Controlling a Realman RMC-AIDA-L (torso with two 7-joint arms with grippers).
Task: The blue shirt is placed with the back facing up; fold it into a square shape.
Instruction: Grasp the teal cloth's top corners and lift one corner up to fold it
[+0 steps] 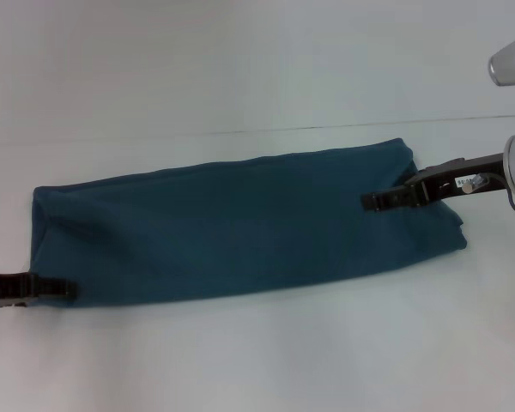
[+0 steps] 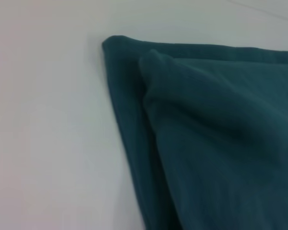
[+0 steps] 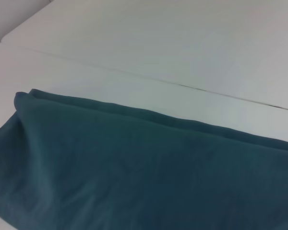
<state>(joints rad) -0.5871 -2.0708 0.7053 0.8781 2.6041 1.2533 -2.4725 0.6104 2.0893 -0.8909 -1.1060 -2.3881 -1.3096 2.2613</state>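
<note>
we had the blue shirt [image 1: 240,227] lying as a long band on the bench [image 1: 240,77]; the left tool [image 1: 58,288] sat at its left near corner and the right tool [image 1: 379,200] over its right end, probably to fold it crosswise. whether either tool was clenched, we could not tell.

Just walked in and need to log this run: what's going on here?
The robot is folding the blue shirt, which now lies on the white table as a long narrow band, not yet a square. The left gripper sits at the shirt's near left corner; the right gripper is over its right end. Neither view shows a clear grasp on the fabric.
</note>
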